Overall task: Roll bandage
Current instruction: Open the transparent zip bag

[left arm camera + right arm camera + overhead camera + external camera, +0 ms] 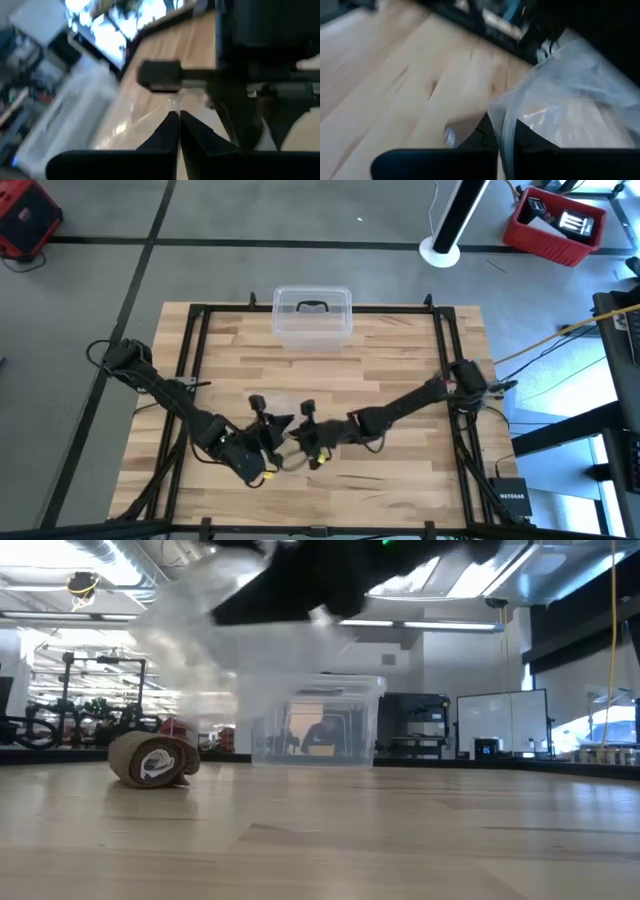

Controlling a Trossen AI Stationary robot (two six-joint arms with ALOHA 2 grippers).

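The bandage point(153, 760) lies on the table as a brown roll on its side, an open end facing the low camera. Above it a crinkled clear plastic bag point(190, 630) hangs in the air between my two grippers. Both grippers meet over the table's near middle: my left gripper point(272, 430) point(178, 122) and my right gripper point(306, 432) point(505, 137) are each shut on the bag. In the high view the arms hide the roll. My left gripper pinches a thin edge of the bag's clear film point(178, 102) between its two shut fingers. The film runs on from there toward the right gripper, clear of the table. My right gripper pinches a gathered fold of the bag point(506, 120) between its two fingers. The rest of the bag point(570, 95) billows out beyond the fingers, lifted off the table.
A clear plastic box with a dark handle point(312, 315) point(318, 720) stands at the table's far middle. Black frame rails point(195, 340) run along the left and right sides. Bare wood lies between the box and the grippers.
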